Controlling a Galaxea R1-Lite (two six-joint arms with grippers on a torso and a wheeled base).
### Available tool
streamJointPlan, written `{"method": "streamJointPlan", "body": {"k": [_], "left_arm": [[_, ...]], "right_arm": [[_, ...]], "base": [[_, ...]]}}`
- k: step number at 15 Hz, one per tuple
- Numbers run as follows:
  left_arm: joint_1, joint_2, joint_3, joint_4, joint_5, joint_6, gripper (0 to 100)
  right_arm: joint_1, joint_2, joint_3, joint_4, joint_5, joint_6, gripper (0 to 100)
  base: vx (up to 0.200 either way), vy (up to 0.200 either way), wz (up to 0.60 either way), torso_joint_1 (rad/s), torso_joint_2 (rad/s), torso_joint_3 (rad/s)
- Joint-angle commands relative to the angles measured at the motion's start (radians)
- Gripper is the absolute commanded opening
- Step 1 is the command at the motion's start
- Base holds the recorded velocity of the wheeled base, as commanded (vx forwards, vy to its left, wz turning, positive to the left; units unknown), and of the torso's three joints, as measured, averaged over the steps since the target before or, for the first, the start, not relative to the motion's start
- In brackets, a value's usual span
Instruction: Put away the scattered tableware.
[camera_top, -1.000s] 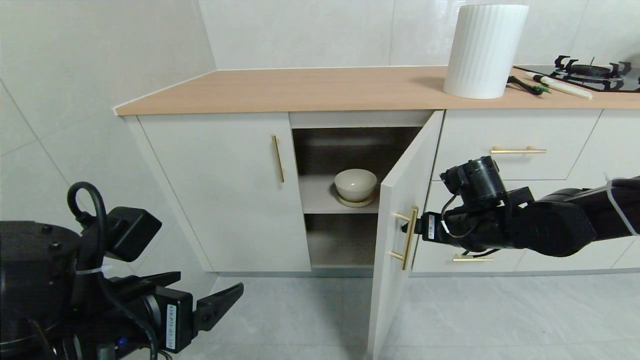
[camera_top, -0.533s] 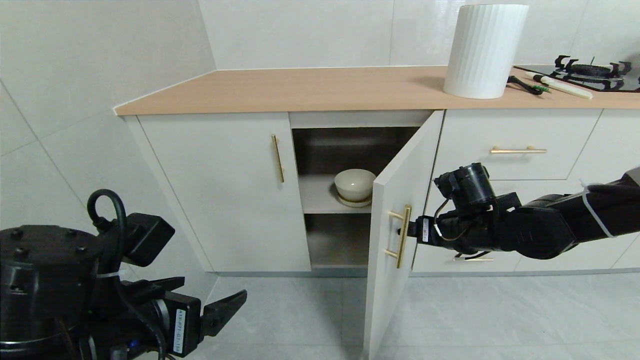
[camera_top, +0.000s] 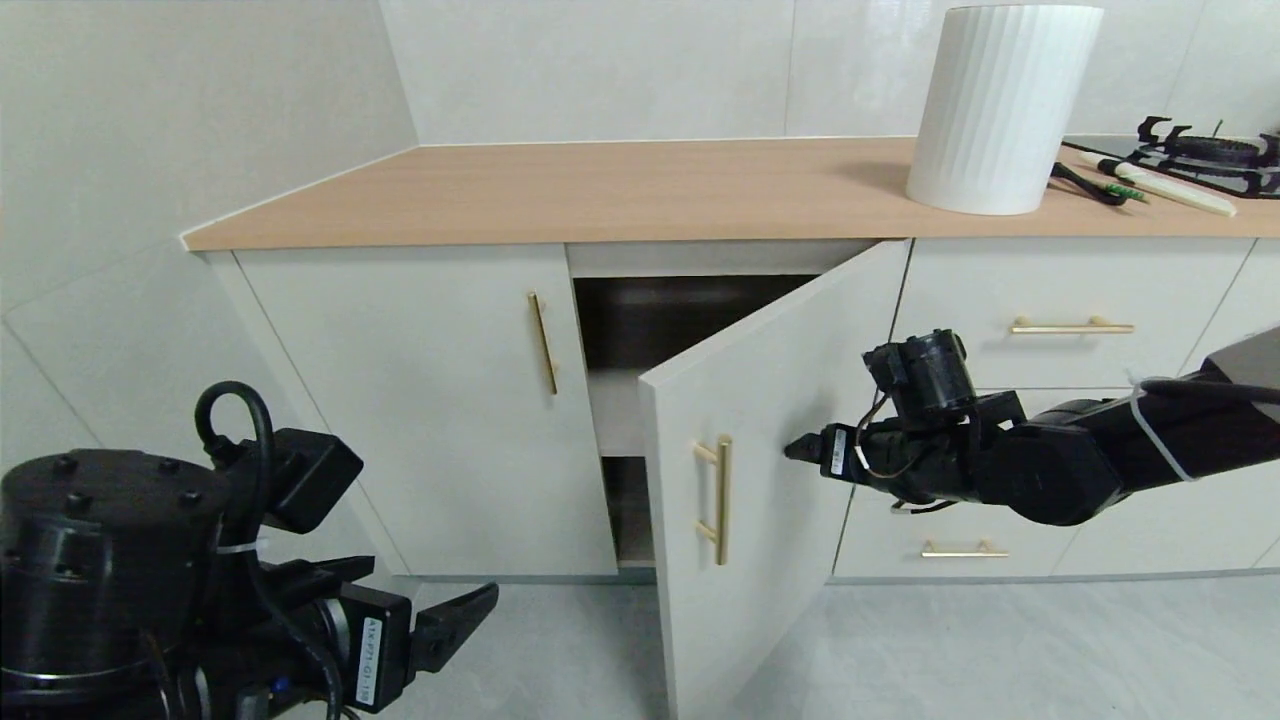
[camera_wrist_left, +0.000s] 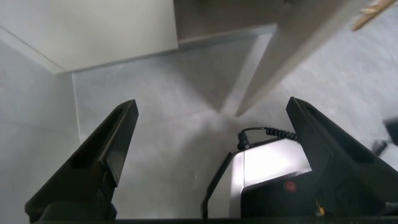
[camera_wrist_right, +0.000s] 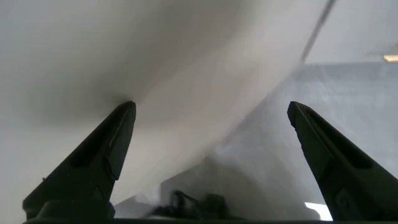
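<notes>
Lower left, our left gripper hangs empty, fingers apart. Centre, cabinet door stands half shut; our right gripper, fingers spread, sits at its face. We reckon a skewed push could slip or slam it. Upper right, utensils lie on the counter.

From here I count two cabinet doors, four gold handles and two drawer fronts. On the counter: one white ribbed canister at one o'clock, and what look like three utensils at two o'clock.
</notes>
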Motion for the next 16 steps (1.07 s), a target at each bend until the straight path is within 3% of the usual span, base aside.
{"method": "streamJointPlan", "body": {"k": [1,9,16], "left_arm": [[0.000,0.010,-0.002,0.000,0.000,0.000,100],[-0.006,0.011,-0.001,-0.002,0.003,0.001,100],[-0.006,0.016,-0.001,-0.002,0.003,0.001,100]], "right_arm": [[0.003,0.028,-0.011,-0.023,-0.001,0.018,100],[0.004,0.102,-0.140,-0.049,-0.102,0.185,100],[-0.002,0.163,-0.228,-0.051,-0.214,0.239,100]], "base": [[0.200,0.000,0.00,-0.002,0.00,0.002],[0.000,0.000,0.00,0.000,0.00,0.000],[0.000,0.000,0.00,0.000,0.00,0.000]]}}
